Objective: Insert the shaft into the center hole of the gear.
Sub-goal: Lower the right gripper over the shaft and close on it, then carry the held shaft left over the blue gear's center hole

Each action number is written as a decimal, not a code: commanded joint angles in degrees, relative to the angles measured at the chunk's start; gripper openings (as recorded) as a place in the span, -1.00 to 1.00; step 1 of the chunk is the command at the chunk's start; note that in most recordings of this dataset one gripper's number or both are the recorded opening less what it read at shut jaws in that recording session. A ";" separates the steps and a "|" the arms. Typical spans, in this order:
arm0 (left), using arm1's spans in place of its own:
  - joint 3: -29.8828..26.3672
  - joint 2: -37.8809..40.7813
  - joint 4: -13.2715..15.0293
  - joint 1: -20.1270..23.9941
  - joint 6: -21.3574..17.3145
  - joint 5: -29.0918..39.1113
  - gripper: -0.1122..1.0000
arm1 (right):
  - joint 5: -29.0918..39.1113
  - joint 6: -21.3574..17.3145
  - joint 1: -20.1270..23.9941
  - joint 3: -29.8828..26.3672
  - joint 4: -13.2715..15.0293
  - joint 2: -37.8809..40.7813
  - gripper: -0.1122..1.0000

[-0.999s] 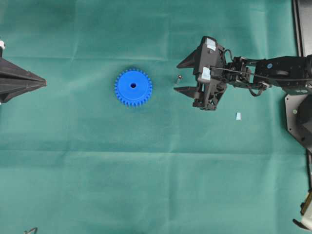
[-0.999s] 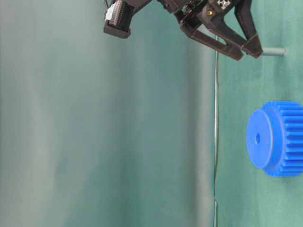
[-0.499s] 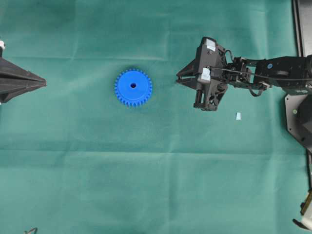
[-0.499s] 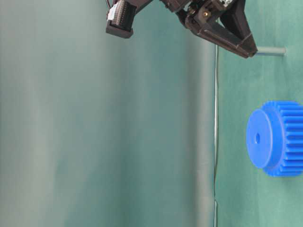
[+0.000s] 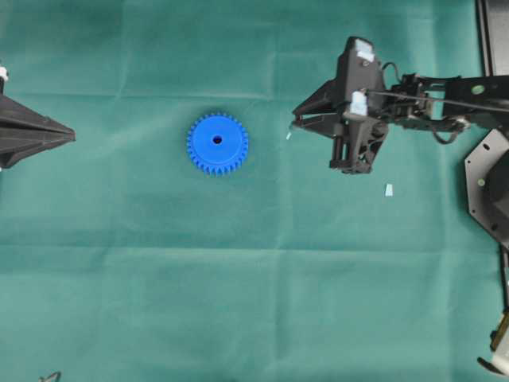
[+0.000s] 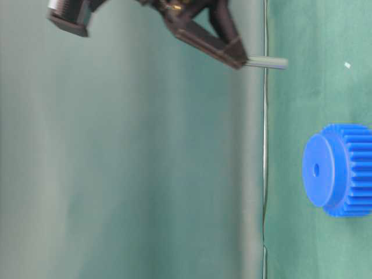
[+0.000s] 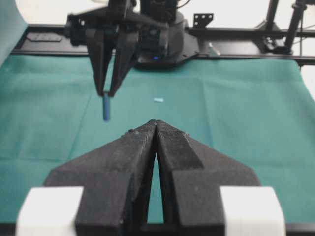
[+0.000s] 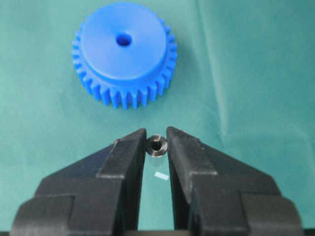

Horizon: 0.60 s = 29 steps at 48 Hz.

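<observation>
Shaft [image 8: 157, 144]: pinched between the two fingers of my right gripper [image 8: 157, 145], seen end-on in the right wrist view, lower centre of the frame; in the table-level view it sticks out from the fingertips at upper right, clear of the cloth.
Right gripper: clenched on the shaft, upper right of the overhead frame, fingertips pointing left toward the gear.
Gear [image 5: 217, 143]: bright blue, lying flat on the green tabletop [image 5: 238, 278], left of centre in the overhead view, well apart from the right gripper.
Center hole [image 8: 123, 39]: dark and round, open at the middle of the raised hub, top of the right wrist frame.
Left gripper [image 7: 156, 125]: fingers pressed together with nothing between them, at the far left edge of the overhead view.
Pale chip [image 5: 389, 189]: I see it on the cloth, below the right arm, right of centre overhead.
A second pale fleck [image 8: 161, 175]: on the cloth under the shaft.
</observation>
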State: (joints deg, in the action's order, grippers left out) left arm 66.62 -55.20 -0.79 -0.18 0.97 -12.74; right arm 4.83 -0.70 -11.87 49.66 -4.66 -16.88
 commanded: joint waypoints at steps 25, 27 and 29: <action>-1.76 0.35 -0.18 0.00 0.44 0.44 -0.80 | 0.53 -0.26 0.88 -7.38 0.09 3.16 -0.51; -1.76 0.35 -0.18 0.00 0.44 0.44 -0.80 | 0.62 -0.26 1.23 -8.70 0.09 4.39 -0.51; -1.76 0.35 -0.18 0.00 0.44 0.53 -0.80 | 0.79 -0.26 1.49 -10.20 0.09 5.80 -0.51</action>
State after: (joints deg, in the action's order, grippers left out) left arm 66.45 -55.20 -0.79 -0.18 1.32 -11.95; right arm 6.06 -0.88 -10.99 43.07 -4.66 -12.30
